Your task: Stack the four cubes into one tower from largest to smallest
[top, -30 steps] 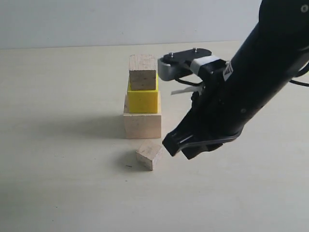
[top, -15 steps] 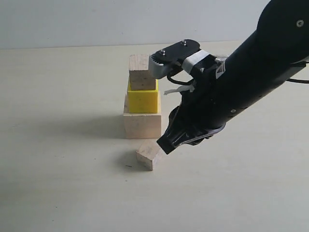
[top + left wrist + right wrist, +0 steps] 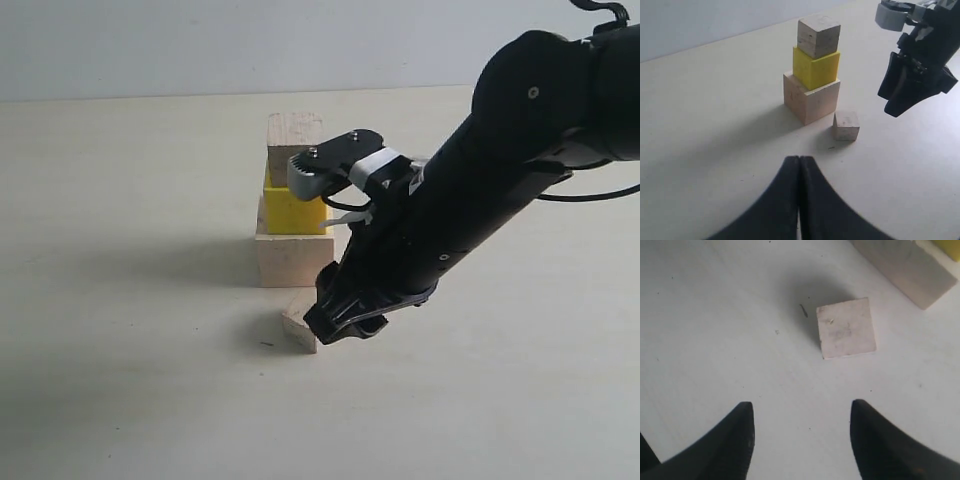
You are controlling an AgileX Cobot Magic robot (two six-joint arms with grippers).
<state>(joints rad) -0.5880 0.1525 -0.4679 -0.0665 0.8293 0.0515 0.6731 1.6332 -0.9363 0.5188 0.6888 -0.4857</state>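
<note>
The large pale cube [image 3: 293, 258] carries the yellow cube [image 3: 290, 212] and a small wooden cube [image 3: 292, 135]; the smallest cube [image 3: 846, 328] lies on the desk [image 3: 120, 300] beside the base. The right pincer [image 3: 801, 406] is open, not yet around it; the left pincer [image 3: 800, 161] is closed. I would centre the jaws squarely over its faces before closing.
</note>
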